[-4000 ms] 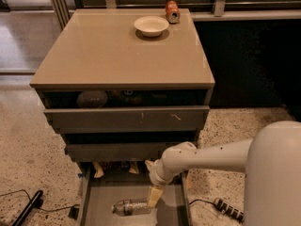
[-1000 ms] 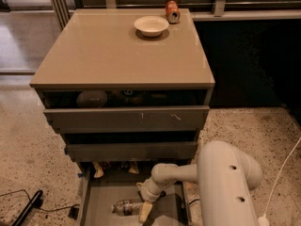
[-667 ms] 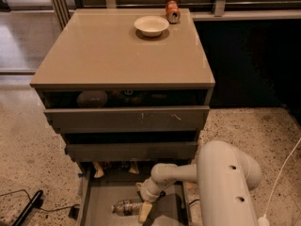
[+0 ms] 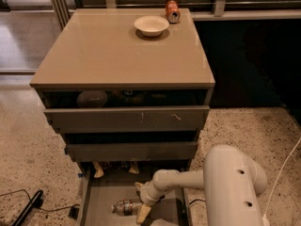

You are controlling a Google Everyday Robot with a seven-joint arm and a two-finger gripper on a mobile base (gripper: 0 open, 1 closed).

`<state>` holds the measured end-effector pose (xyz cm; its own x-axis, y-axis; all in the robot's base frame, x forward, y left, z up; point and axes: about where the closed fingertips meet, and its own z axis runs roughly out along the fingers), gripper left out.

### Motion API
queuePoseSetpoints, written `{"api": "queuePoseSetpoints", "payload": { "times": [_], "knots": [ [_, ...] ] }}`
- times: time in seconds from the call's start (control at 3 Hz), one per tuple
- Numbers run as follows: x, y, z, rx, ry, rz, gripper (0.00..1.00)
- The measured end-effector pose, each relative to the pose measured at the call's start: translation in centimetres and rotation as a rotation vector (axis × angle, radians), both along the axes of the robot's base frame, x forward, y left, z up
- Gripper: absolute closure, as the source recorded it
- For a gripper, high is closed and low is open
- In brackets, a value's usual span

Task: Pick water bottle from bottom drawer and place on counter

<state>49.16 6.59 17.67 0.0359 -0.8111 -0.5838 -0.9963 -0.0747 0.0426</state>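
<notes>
Tan gripper fingers (image 4: pixel 143 213) flank water bottle (image 4: pixel 124 206) in bottom drawer (image 4: pixel 100 199), clutter (image 4: pixel 99 169) behind.

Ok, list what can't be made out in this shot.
Camera view:
- The water bottle's right end: behind the gripper.
- The bottom drawer's front: cut off by the lower edge.
- Contents of the top drawer: lost in shadow under the counter.
</notes>
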Motion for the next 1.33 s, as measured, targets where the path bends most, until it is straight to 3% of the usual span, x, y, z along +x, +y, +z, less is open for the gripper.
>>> {"api": "queuePoseSetpoints", "payload": {
  "times": [0.33, 0.67, 1.0, 1.33],
  "knots": [
    [0.4, -0.5, 0.1, 0.042, -0.001, -0.038, 0.0],
    [0.3, 2.7, -1.1, 0.073, 0.011, -0.003, 0.0],
    [0.3, 2.7, -1.1, 0.073, 0.011, -0.003, 0.0],
    [2.2, 5.1, -3.6, 0.103, 0.031, -0.007, 0.0]
  ]
}}
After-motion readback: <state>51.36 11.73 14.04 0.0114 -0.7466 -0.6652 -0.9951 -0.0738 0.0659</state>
